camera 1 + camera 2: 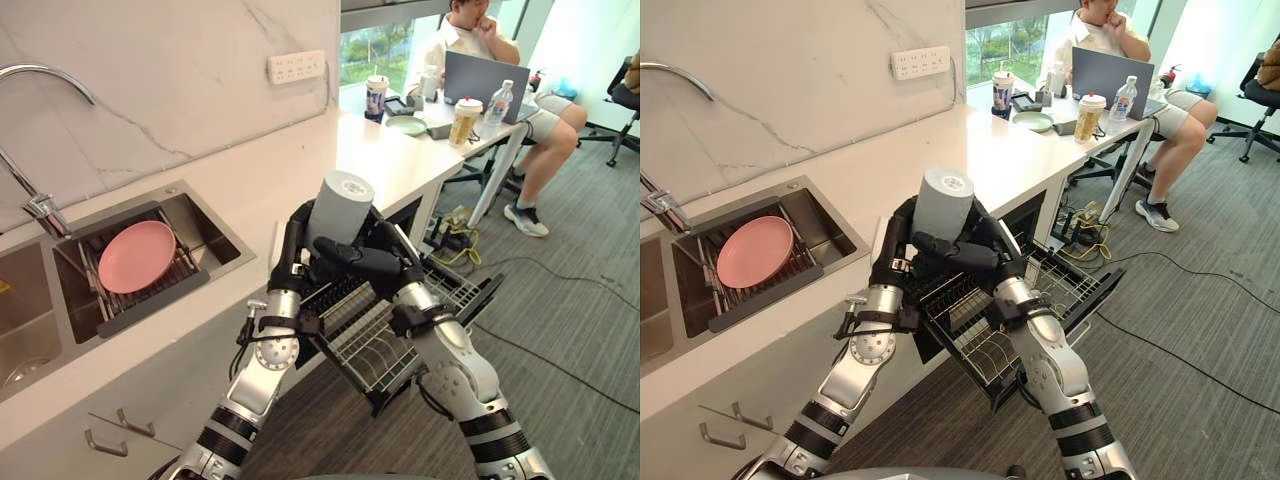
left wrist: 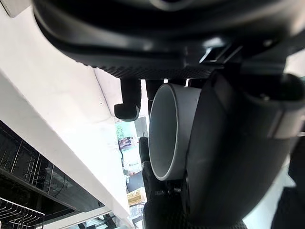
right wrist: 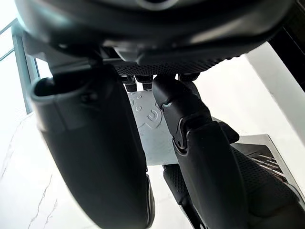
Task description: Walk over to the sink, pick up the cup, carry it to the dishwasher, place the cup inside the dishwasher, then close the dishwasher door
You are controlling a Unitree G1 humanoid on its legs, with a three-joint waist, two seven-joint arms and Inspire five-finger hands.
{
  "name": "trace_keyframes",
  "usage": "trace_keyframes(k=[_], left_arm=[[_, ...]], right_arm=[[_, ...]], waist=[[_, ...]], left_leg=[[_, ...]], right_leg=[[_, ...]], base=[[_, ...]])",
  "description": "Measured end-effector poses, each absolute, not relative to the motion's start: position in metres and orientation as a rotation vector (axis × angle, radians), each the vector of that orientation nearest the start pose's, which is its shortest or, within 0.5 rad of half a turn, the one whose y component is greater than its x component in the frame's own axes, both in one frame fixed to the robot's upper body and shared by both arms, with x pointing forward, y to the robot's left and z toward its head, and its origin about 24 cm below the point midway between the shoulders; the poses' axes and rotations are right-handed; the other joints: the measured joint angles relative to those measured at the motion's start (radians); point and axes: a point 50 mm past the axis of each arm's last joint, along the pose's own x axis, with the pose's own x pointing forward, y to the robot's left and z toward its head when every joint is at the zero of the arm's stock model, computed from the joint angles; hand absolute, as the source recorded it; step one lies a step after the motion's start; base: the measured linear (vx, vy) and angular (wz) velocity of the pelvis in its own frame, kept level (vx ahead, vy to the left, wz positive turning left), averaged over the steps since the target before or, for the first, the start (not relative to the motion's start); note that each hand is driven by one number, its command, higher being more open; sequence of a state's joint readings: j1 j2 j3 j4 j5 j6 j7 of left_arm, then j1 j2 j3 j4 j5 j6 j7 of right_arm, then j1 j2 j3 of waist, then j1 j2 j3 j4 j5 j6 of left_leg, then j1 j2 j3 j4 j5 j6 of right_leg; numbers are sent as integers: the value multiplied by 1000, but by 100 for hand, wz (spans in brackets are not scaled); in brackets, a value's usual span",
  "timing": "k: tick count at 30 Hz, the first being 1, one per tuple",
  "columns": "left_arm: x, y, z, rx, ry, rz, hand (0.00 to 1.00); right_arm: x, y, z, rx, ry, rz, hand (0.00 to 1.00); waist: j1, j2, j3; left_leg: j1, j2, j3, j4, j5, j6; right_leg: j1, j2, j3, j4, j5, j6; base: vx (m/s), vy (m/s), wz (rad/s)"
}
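The left hand (image 1: 293,245) is holding the grey cup (image 1: 338,208) up in the air, above the pulled-out dishwasher rack (image 1: 372,350). The fingers of the left hand are curling tight around the cup.

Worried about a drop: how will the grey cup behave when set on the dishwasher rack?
Likely stiff: the cup holds its shape squeezed in the left hand. Its smooth wall may slip. Tall and narrow, it could tip on the wire rack.
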State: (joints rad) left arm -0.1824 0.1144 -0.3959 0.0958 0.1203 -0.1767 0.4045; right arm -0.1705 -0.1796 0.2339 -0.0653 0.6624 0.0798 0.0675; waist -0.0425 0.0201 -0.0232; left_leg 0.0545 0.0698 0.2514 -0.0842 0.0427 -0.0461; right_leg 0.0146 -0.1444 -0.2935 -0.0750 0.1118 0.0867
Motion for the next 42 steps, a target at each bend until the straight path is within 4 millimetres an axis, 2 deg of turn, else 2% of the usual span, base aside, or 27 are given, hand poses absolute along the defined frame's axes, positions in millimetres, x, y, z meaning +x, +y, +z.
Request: trace_keyframes(k=[11,18,19,26,33,40,41,42], left_arm=[[267,80,79,277,-357,66,0],[265,76,77,325,-370,95,0],[265,76,77,328,-366,95,0],[265,79,70,357,-349,108,0],[261,85,54,408,-304,108,0],[261,90,45,427,-289,103,0],[261,91,44,430,-298,98,100],[262,92,44,430,-306,95,100]], right_arm=[[282,-87,96,449,-38,363,100],[281,-82,95,446,-15,323,100],[281,-82,95,446,-10,317,0],[282,-75,91,432,27,301,0],[283,-66,74,382,98,278,0],[283,-61,64,388,106,263,0],[282,-60,64,372,92,254,0],[281,-59,65,352,73,242,0]], waist=[[4,2,-2],[8,3,-3],[8,4,-3],[14,5,-5],[28,17,-23],[63,23,-20],[68,27,-17],[70,31,-15]], left_leg=[[-4,-1,-23,0,9,0],[-4,0,-27,0,13,-1],[-4,0,-27,0,13,-2],[-4,1,-29,0,14,-2],[-10,1,-49,0,19,-4],[-25,14,-61,1,22,-13],[-27,17,-62,1,23,-15],[-30,20,-60,1,24,-16]], right_leg=[[10,0,-22,-3,1,-1],[12,1,-25,-8,4,-4],[12,1,-25,-8,4,-5],[15,3,-26,-8,4,-5],[18,3,-39,-8,4,-5],[16,13,-56,-10,6,-14],[13,17,-59,-10,5,-16],[9,19,-58,-10,5,-18]], base=[[-18,-11,6],[0,0,0],[0,0,0],[0,0,0],[-12,-10,7],[-33,-18,6],[0,0,0],[-15,-22,-4]])
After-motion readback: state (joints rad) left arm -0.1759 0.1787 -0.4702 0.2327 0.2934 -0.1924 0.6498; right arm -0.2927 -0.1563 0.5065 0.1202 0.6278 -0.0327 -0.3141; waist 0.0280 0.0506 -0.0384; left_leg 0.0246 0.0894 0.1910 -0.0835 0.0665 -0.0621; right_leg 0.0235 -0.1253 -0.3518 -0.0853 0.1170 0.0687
